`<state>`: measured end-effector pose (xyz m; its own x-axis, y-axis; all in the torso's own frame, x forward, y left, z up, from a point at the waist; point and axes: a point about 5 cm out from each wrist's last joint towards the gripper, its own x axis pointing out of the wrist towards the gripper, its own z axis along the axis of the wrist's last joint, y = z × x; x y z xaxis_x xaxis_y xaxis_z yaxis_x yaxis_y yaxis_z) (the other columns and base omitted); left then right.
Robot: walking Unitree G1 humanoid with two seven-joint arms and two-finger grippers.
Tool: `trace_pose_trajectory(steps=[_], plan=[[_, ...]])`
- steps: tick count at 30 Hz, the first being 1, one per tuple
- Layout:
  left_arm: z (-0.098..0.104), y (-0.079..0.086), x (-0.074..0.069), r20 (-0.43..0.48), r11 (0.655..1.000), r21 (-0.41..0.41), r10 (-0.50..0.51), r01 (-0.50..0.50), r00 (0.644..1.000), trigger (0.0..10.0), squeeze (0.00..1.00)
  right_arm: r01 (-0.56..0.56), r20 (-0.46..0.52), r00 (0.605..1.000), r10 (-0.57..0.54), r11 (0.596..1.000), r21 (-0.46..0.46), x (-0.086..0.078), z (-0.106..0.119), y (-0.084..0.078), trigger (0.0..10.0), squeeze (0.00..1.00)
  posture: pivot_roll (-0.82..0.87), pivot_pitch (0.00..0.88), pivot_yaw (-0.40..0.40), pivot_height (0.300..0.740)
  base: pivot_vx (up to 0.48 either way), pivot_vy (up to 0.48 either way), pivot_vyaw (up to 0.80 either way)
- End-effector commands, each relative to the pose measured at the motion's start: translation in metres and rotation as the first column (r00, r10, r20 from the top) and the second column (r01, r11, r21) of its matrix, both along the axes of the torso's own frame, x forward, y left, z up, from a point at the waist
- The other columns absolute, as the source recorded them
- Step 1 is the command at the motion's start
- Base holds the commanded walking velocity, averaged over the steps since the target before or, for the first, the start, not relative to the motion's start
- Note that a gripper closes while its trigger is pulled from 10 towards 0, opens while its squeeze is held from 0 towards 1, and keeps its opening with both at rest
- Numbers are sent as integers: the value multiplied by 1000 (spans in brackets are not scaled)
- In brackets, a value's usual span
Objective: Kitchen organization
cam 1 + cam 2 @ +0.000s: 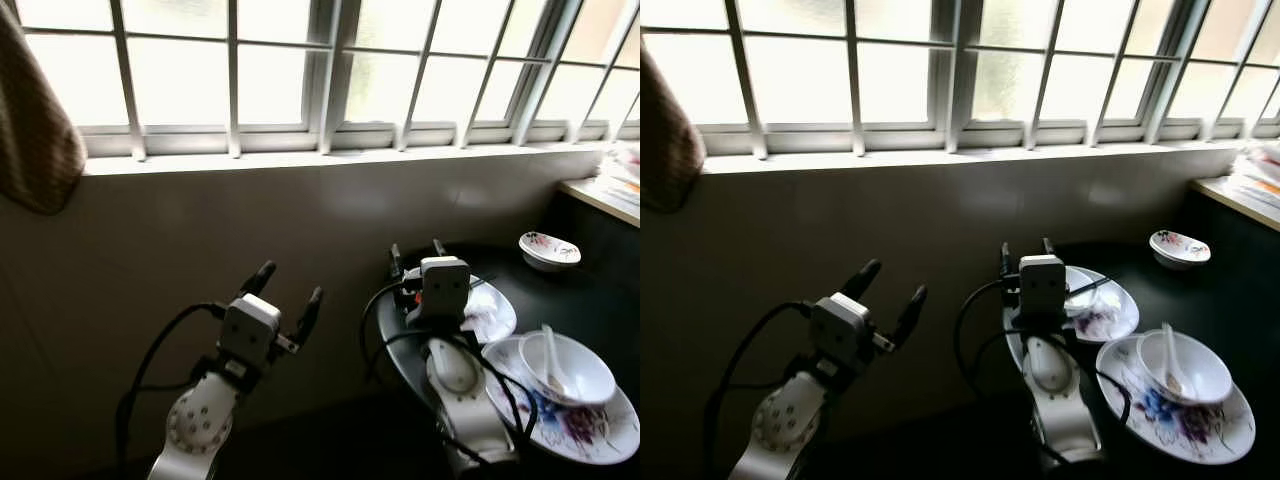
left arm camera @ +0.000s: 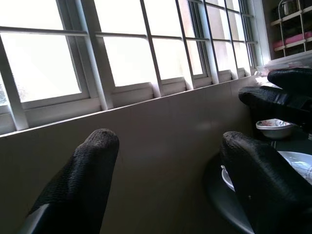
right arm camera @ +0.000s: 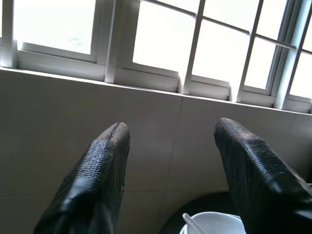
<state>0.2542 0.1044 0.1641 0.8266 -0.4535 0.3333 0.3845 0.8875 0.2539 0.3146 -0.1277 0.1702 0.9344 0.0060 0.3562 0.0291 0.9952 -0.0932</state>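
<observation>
Two grippers spread and empty: right gripper (image 1: pixel 416 252) hovers over the plate (image 1: pixel 497 312) on the dark worktop (image 1: pixel 580 290), left gripper (image 1: pixel 288 288) hangs beside it; approach seems underway, next both swing right, still raised

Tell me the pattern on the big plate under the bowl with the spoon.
White plate with a blue and purple floral print; clearest in the right eye view.
</observation>
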Motion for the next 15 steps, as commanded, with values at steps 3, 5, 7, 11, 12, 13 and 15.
trace_pose_trajectory(steps=[3, 5, 7, 11, 12, 13, 15], plan=[[0, -2, 0, 6, 1000, -2, -5, 5, 1000, 10000, 0, 17, -6, 1000, -17, 1000, -2, 2, 0, -5, 10000, 0, 51, 0, -71, 740, 0, 0, 0], [0, -2, 0, 5, 1000, -3, -3, 3, 1000, 10000, 0, 19, -6, 1000, -19, 1000, -4, 2, 0, -5, 10000, 0, 51, 0, -71, 740, 0, 0, -400], [0, -2, 0, 4, 1000, 0, -1, 1, 1000, 10000, 0, 24, -10, 1000, -24, 1000, -3, 4, 0, -6, 10000, 0, 50, 0, -71, 740, 0, 0, -800], [-1, -2, 1, 3, 1000, 1, 2, -2, 1000, 10000, 0, 36, -10, 999, -36, 999, 1, 5, 0, -9, 10000, 0, 48, 0, -70, 740, 0, 0, -200], [-1, -2, 1, 2, 1000, 2, 4, -4, 1000, 10000, 0, 40, -11, 999, -40, 999, 2, 6, 1, -10, 10000, 0, 48, 0, -70, 740, 0, 0, 0], [-2, -2, 1, 1, 1000, 3, 5, -5, 1000, 10000, 0, 45, -12, 999, -45, 999, 2, 6, 0, -11, 10000, 0, 47, 0, -70, 740, 0, 0, 0], [-3, -1, 2, -1, 1000, 5, 7, -7, 1000, 10000, 0, 59, -42, 997, -58, 998, 33, 8, -3, -14, 10000, 0, 47, 0, -70, 740, 0, 0, -400]])
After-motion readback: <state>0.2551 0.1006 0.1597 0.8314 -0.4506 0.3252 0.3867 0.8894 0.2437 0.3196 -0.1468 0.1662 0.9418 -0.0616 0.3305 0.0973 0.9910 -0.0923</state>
